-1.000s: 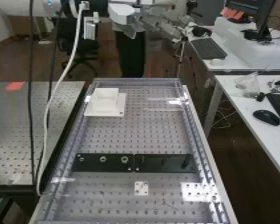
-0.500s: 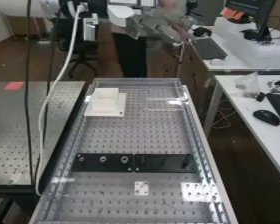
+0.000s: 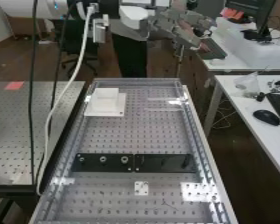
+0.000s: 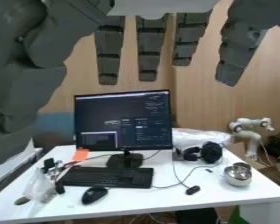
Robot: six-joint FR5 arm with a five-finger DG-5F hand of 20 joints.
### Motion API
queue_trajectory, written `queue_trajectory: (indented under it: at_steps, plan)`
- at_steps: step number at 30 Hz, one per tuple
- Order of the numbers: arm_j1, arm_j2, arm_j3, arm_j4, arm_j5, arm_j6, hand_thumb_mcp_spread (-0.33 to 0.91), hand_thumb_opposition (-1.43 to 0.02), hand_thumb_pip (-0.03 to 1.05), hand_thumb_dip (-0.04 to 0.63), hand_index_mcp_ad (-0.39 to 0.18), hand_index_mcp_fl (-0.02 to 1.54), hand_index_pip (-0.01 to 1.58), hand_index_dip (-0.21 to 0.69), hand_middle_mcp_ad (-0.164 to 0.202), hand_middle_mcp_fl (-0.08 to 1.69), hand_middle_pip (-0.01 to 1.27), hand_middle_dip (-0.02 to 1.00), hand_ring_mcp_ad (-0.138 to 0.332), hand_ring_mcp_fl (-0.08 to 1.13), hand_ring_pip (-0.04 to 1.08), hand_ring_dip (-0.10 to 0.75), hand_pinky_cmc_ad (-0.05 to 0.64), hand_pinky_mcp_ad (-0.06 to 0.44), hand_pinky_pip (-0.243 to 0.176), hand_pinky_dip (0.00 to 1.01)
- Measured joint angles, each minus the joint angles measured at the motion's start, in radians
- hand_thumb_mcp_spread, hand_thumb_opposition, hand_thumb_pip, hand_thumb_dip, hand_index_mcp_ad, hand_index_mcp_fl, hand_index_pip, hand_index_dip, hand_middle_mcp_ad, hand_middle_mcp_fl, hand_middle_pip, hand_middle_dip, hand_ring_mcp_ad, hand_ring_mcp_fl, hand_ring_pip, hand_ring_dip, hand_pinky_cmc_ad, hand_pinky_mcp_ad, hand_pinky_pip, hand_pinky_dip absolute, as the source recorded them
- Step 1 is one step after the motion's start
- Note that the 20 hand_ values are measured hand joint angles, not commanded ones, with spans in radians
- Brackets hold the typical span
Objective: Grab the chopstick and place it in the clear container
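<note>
Watching my hand here, up beyond the far end of the bench, the arm coming in from the high view's upper left. Fingers straight and spread, nothing in them: I've got it open, pointing toward the high view's right. Down on the bench, a thin pale strip lies crosswise, right of the white block in that view; I can't tell if that's the chopstick.
</note>
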Motion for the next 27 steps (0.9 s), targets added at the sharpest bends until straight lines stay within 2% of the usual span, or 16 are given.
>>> queue_trajectory:
  at_steps: [9,22,24,27]
  plan:
    - [-0.028,-0.033,0.023,-0.016,-0.026,0.024,0.28,-0.7,0.31,0.07,-0.188,0.39,0.05,0.188,0.028,0.22,0.13,0.22,0.115,0.02,0.11,0.133,0.506,0.393,-0.047,0.18]
    - [-0.032,-0.042,0.037,-0.007,-0.071,0.031,0.28,-0.7,0.31,0.07,-0.188,0.39,0.05,0.188,0.028,0.24,0.13,0.22,0.117,0.02,0.11,0.136,0.506,0.393,-0.047,0.18]
    - [-0.03,-0.043,0.04,-0.007,-0.061,0.031,0.28,-0.7,0.31,0.07,-0.195,0.39,0.05,0.188,0.019,0.24,0.13,0.22,0.113,0.02,0.11,0.136,0.506,0.393,-0.047,0.18]
    - [-0.026,-0.044,0.042,-0.009,-0.023,0.033,0.28,-0.7,0.31,0.07,-0.188,0.39,0.05,0.188,0.028,0.24,0.13,0.22,0.117,0.02,0.11,0.136,0.506,0.396,-0.047,0.18]
